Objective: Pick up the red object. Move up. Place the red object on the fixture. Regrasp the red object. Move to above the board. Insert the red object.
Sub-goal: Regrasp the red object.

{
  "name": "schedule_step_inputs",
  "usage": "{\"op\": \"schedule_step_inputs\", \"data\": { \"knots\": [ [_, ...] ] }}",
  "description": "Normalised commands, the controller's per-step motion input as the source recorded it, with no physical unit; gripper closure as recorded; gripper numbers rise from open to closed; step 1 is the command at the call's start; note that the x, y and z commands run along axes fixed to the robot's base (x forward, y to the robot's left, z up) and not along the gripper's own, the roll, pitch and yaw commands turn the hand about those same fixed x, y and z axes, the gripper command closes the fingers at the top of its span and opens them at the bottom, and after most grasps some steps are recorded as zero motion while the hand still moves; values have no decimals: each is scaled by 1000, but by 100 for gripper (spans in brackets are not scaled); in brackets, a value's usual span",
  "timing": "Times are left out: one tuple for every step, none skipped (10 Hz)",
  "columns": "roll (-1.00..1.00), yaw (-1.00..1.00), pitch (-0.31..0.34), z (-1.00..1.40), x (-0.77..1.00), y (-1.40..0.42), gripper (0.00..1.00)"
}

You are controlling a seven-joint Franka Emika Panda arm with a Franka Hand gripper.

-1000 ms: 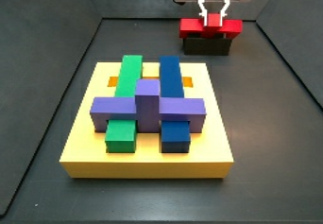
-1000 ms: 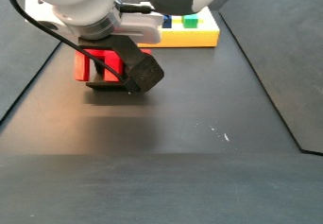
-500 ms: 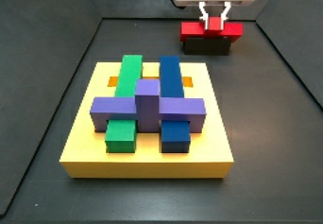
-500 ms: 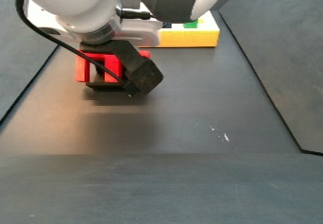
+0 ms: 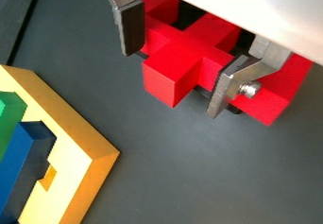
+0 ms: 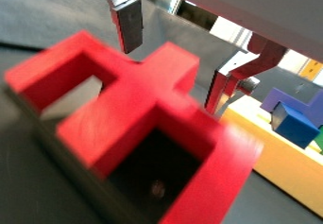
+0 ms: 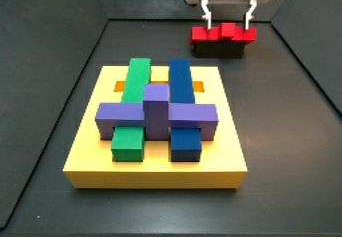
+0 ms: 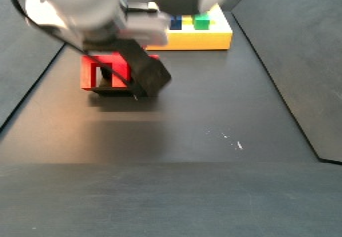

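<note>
We see the gripper (image 5: pixel 184 69) hanging right over the red object (image 5: pixel 190 62), which sits on the fixture (image 7: pixel 221 47) directly beneath it. The silver fingers (image 5: pixel 130 25) stand spread to either side of the red stub, with clear gaps in both wrist views, so the jaws are apart and gripping nothing. In a side view the gripper (image 7: pixel 227 13) is just above the red object (image 7: pixel 222 31). The board (image 7: pixel 158 167) lies well apart from the gripper, its yellow corner (image 5: pixel 51 162) showing off to one side.
</note>
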Motion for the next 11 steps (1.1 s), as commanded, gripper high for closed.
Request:
{"op": "schedule_step_inputs", "data": {
  "knots": [
    [891, 63, -60, 406, 20, -134, 0],
    [1000, 6, -29, 423, 0, -106, 0],
    [1000, 20, -131, 406, 0, -94, 0],
    [1000, 37, -180, 331, 40, -77, 0],
    [1000, 40, -131, 251, 60, -34, 0],
    [1000, 49, -103, 140, 89, 0, 0],
    [1000, 46, -91, 43, 63, 0, 0],
    [1000, 80, 0, 20, 20, 0, 0],
    [1000, 123, 0, 26, 46, -54, 0],
    [1000, 123, 0, 26, 40, -57, 0],
    [1000, 123, 0, 26, 34, -57, 0]
  ]
}}
